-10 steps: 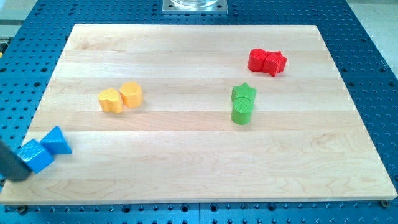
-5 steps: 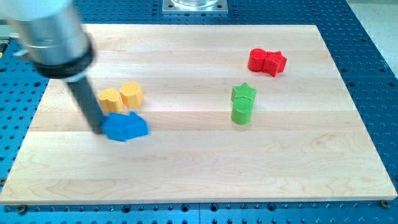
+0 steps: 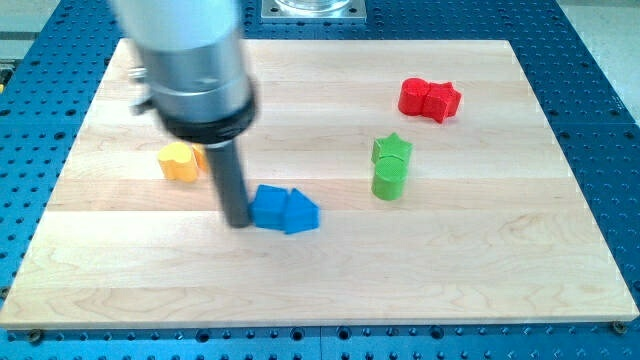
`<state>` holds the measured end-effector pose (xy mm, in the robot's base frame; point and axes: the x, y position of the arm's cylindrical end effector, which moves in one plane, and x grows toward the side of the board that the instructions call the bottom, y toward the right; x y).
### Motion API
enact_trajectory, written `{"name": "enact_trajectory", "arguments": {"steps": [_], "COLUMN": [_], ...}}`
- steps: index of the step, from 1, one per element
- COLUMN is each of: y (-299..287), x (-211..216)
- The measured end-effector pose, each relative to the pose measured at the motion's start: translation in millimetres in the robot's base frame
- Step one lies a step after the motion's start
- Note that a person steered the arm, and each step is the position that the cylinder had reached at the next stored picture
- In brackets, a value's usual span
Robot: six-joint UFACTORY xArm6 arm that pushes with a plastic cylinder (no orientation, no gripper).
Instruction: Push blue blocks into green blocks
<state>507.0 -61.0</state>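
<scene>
Two blue blocks (image 3: 284, 210) lie touching each other near the middle of the wooden board, a cube on the left and a wedge-like one on the right. My tip (image 3: 238, 222) rests against their left side. Two green blocks (image 3: 391, 166), a star above a cylinder, stand together to the right of the blue pair, with a gap of bare board between them.
A yellow heart-shaped block (image 3: 179, 161) sits left of the rod; a second yellow block is hidden behind the rod. Two red blocks (image 3: 430, 99) sit together at the view's upper right. The blue perforated table (image 3: 610, 120) surrounds the board.
My tip has moved to the right and pushed the two blue blocks from the board's lower left corner, past the yellow blocks, toward the green blocks. The other blocks have stayed put.
</scene>
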Motion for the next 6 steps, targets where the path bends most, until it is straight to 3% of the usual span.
{"name": "enact_trajectory", "arguments": {"steps": [1, 2, 3, 4, 6], "y": [65, 11, 106, 161, 156], "x": [-14, 17, 57, 48, 29]}}
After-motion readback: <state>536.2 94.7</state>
